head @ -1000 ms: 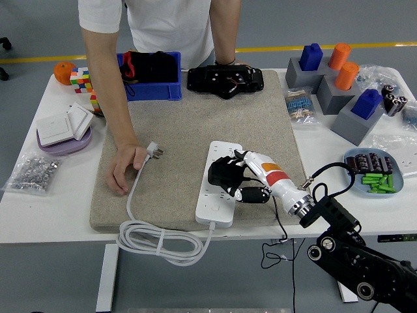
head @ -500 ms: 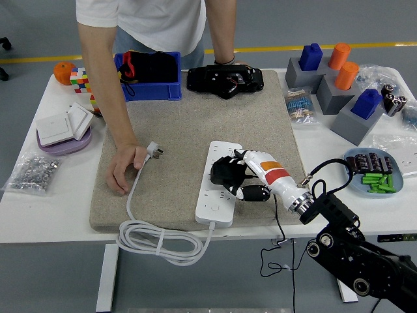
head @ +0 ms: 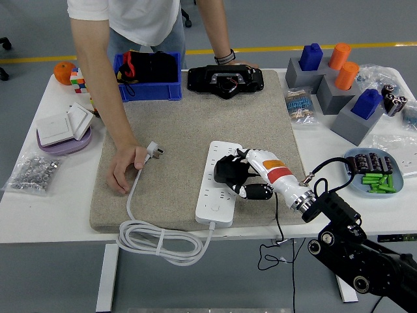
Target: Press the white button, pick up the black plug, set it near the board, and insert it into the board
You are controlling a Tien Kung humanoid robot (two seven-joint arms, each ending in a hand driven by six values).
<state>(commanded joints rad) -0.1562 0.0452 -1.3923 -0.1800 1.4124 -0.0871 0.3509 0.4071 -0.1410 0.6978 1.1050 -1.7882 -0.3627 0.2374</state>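
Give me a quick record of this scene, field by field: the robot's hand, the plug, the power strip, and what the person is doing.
right hand: over the power strip, fingers curled around the black plug
black plug: held on the strip's upper half; whether it is seated cannot be told
power strip: white, lying on the beige mat
person's hand: resting on the mat, at the white cord near its white plug
left hand: not in view

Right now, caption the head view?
Right hand holds black plug over white power strip; person's hand pins its cord.
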